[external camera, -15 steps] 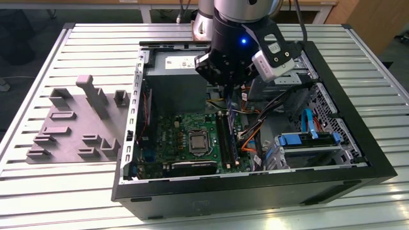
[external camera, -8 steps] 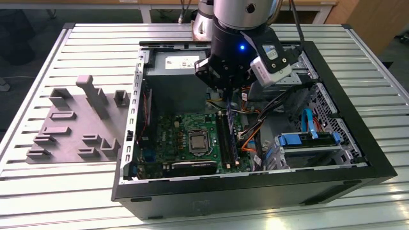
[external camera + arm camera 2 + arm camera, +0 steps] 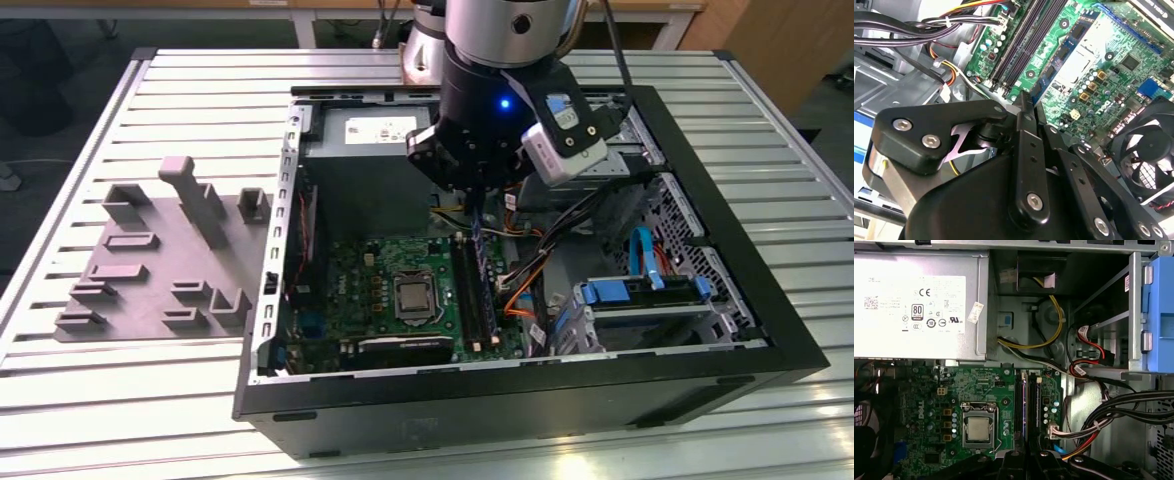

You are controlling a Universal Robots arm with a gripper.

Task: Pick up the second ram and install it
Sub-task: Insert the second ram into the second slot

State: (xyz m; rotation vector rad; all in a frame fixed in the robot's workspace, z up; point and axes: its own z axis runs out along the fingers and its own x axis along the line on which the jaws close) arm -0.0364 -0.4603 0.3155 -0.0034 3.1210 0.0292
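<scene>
The gripper (image 3: 475, 195) is clamped on the second ram (image 3: 1027, 407) — held edge-down directly beneath it, by the cable-side edge of the motherboard (image 3: 979, 387). The stick's long axis lies parallel to the black slots (image 3: 1018, 400), right over them.

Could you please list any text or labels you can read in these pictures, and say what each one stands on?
Power supply: large white label, marks and fine print too small to quote reliably.
Sticker on its edge: unreadable.
Motherboard: white lettering, blurred.
Second ram in the gripper: edge-on, no print legible.
</scene>
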